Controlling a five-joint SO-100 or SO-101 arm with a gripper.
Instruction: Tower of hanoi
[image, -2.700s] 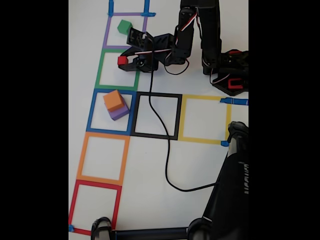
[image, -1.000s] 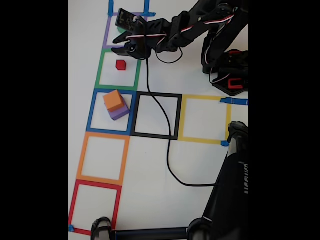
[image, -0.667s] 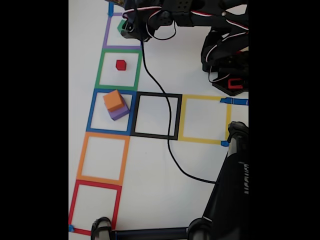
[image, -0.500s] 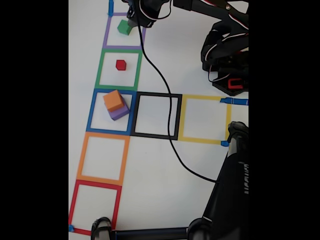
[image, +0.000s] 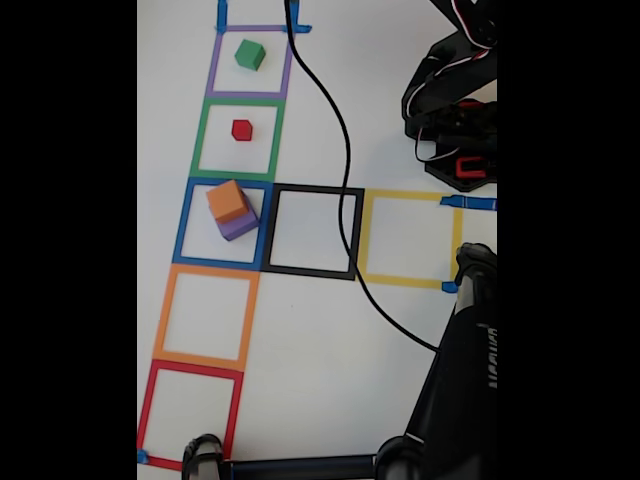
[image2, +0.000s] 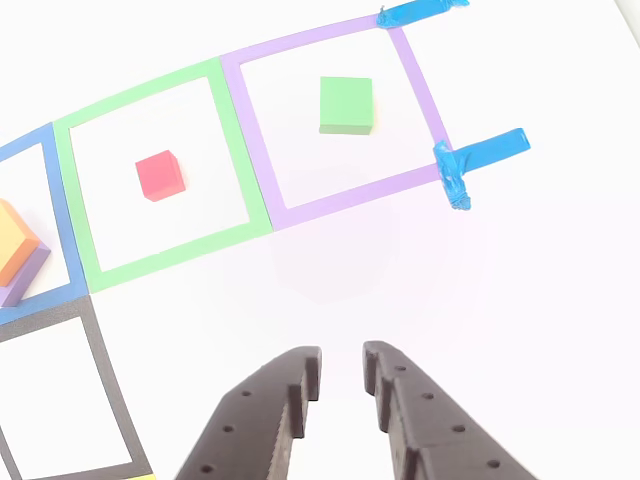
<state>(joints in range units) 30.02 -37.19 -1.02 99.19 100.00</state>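
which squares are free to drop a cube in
Free: the orange square and red square, below the blue one. The black square and yellow square are bare but crossed by the cable. Taken: purple, green, blue.

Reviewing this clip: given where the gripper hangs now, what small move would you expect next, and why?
Probably a forward reach and descent toward the green cube. The gripper hangs empty, jaws slightly apart, above bare table outside the purple square, with that cube straight ahead. The red cube sits alone in the green square; orange is already stacked on purple.
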